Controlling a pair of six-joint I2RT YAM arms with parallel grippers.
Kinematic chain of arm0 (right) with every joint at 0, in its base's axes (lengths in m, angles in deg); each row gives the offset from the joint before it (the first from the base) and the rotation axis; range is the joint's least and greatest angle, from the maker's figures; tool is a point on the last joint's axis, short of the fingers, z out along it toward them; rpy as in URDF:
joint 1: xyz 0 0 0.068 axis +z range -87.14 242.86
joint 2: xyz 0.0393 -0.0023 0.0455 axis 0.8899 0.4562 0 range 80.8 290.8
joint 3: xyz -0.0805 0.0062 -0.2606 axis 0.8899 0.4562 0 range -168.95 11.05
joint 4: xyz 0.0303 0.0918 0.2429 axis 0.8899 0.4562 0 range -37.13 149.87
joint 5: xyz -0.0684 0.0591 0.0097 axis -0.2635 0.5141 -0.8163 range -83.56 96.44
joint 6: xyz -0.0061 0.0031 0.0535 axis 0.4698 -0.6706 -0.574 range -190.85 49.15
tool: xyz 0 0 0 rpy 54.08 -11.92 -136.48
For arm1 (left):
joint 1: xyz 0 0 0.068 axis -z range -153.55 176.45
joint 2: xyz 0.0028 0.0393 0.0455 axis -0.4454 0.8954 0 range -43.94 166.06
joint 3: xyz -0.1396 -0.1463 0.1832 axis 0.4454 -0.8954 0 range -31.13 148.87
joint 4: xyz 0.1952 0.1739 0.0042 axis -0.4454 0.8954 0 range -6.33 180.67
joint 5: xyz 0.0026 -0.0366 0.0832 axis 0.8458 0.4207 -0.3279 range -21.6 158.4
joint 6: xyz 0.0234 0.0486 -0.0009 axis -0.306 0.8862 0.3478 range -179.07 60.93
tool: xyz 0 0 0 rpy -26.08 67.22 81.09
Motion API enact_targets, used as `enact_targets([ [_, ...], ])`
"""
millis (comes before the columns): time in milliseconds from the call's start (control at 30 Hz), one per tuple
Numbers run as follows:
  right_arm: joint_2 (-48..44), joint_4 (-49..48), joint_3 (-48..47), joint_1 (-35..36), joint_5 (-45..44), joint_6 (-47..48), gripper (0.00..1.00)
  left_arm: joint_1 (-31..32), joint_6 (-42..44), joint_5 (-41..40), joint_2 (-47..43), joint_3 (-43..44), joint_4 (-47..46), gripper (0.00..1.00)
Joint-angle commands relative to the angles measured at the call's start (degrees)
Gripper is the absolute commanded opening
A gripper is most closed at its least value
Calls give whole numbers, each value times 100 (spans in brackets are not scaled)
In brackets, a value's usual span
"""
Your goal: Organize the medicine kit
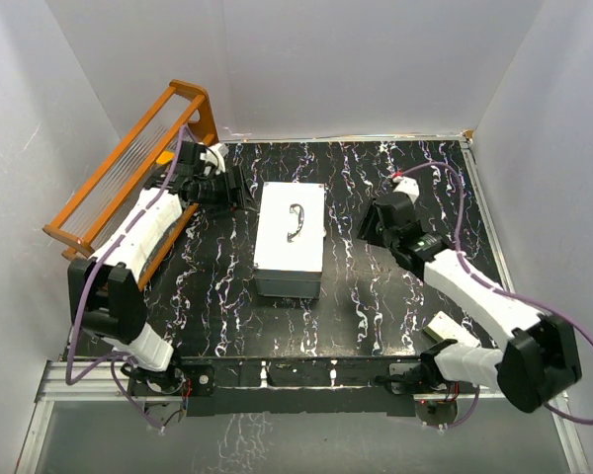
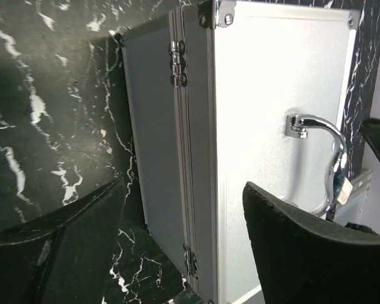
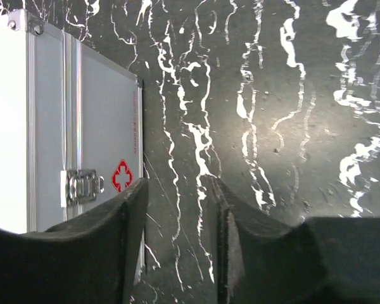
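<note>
Empty and agape, the left hand [image 1: 239,188] and right hand [image 1: 368,229] flank the medicine kit [image 1: 290,240], which lies on the desk [image 1: 395,306] between them, just ahead of each, shut, handle [image 1: 296,219] up. An orange rack [image 1: 128,173] stands behind the left hand. Organizing looks essentially done; probably only backing the arms away remains.
</note>
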Motion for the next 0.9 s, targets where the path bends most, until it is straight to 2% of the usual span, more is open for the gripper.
enact_targets([
  [0, -857, 710, -92, 14, -639, 112, 47, -44, 374, -476, -1038, 149, 188, 79],
  [67, -1319, 776, -117, 14, -665, 358, 52, -40, 486, -651, -1434, 36, 133, 88],
  [167, -2055, 805, -182, 11, -794, 612, 62, -40, 659, -1028, -2291, -326, -80, 98],
  [433, -3253, 1214, -817, 14, -999, 1081, 73, -38, 811, -1902, -4061, -1294, -824, 99],
  [467, -3364, 1277, -862, 13, -1039, 1095, 77, -43, 796, -1998, -4242, -1346, -908, 99],
  [500, -3473, 1316, -894, 15, -1090, 1100, 94, -38, 781, -2089, -4430, -1429, -1003, 99],
  [533, -3564, 1326, -937, 15, -1111, 1121, 98, -45, 780, -2149, -4635, -1513, -1124, 99],
  [667, -3705, 1708, -1305, 9, -1188, 1286, 98, -44, 718, -2399, -5217, -1666, -1312, 99],
  [867, -4005, 2112, -1739, 15, -1745, 1357, 98, -39, 802, -2473, -5342, -1409, -864, 99],
])
